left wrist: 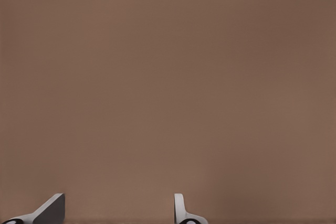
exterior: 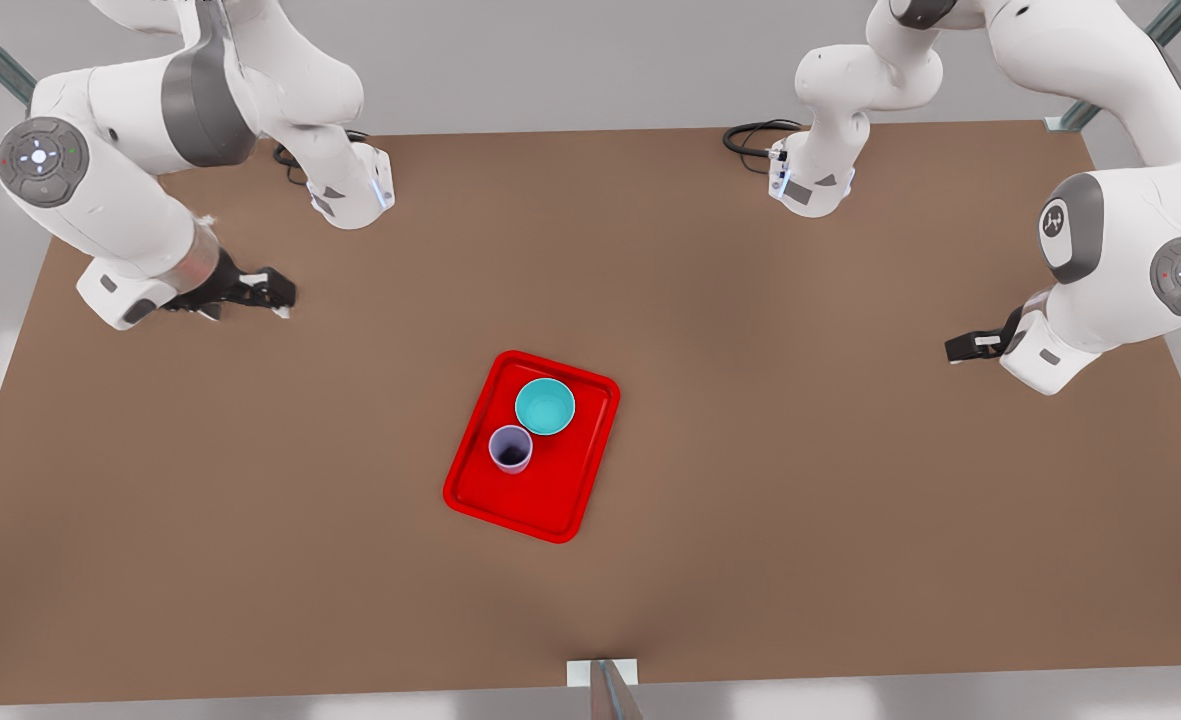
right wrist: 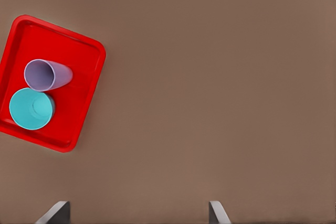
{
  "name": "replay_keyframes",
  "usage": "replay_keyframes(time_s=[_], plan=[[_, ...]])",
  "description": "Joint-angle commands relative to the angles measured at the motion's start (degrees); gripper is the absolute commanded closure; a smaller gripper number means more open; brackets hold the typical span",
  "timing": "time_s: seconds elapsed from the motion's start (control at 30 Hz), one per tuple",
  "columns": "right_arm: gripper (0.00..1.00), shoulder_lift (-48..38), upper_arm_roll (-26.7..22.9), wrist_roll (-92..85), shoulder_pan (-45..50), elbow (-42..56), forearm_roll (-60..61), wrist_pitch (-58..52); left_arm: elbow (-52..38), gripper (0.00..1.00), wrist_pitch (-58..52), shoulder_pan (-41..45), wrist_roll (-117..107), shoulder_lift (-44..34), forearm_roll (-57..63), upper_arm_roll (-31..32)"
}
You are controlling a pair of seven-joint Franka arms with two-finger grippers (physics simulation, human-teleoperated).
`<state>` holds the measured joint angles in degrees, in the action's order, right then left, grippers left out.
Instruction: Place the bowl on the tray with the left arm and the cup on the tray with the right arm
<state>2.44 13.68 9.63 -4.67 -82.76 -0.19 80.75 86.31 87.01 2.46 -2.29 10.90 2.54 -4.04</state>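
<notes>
A: Front view: bowl (exterior: 545,406) and cup (exterior: 511,449) upright on the tray (exterior: 560,500), just beside each other; both grippers well away over the table (exterior: 850,500).
B: Left wrist: left gripper (left wrist: 119,211) fingers spread, holding nothing.
A: Right wrist: right gripper (right wrist: 137,213) likewise spread, empty; tray off to one side.

Teal bowl (exterior: 545,406) and lilac cup (exterior: 510,448), upright, side by side on red tray (exterior: 490,498).
</notes>
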Motion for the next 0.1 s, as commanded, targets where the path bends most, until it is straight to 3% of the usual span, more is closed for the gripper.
replay_keyframes(time_s=[0.0,0.07], plan=[[0.0,0.11,0.03,-0.23,4.67,0.23,0.02,-0.33,0.0,0.0,0.0,0.0,0.0,0.0,0.01,0.0],[0.0,0.2,0.12,0.12,4.85,0.41,-0.42,-0.24,0.0,0.0,0.0,0.0,0.0,0.0,0.01,0.0]])
